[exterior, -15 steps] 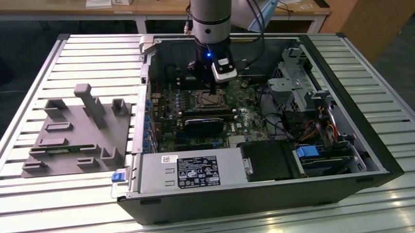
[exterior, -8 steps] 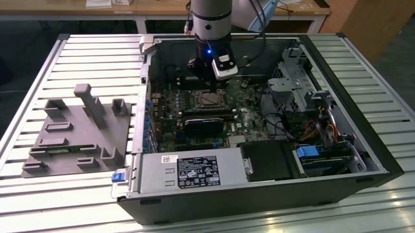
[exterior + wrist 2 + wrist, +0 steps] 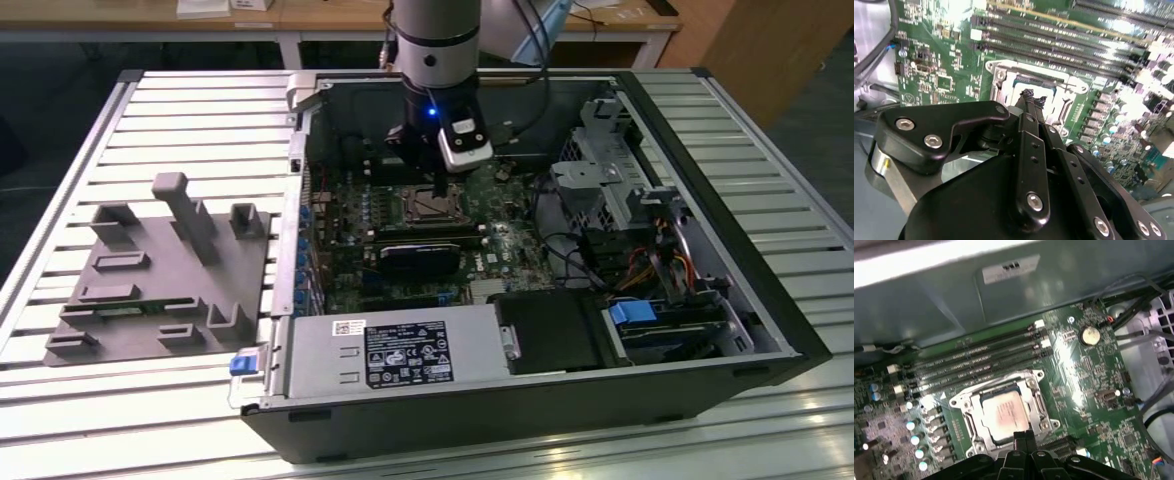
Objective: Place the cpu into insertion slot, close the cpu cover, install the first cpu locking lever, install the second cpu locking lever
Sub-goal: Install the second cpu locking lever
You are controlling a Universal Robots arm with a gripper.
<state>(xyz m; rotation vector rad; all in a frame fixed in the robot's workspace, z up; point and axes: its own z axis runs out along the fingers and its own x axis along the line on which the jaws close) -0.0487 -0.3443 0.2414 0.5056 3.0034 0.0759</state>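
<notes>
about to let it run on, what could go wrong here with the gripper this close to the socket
The gripper sits low at the edge of the cpu cover, which lies over the cpu. A sideways slip could scrape the chip's metal top or the green board. The memory slots lie close beside the socket, so a stray fingertip might catch them.

You see the cpu (image 3: 1002, 416) seated in the insertion slot (image 3: 972, 416), cpu cover (image 3: 1040, 405) down around it; memory slots (image 3: 974, 364) just beside.

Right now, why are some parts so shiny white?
In the second wrist view, glare whitens the circuit board by the memory slots. In the first wrist view, the case wall's top edge glows white and the cpu shows a soft sheen.
</notes>
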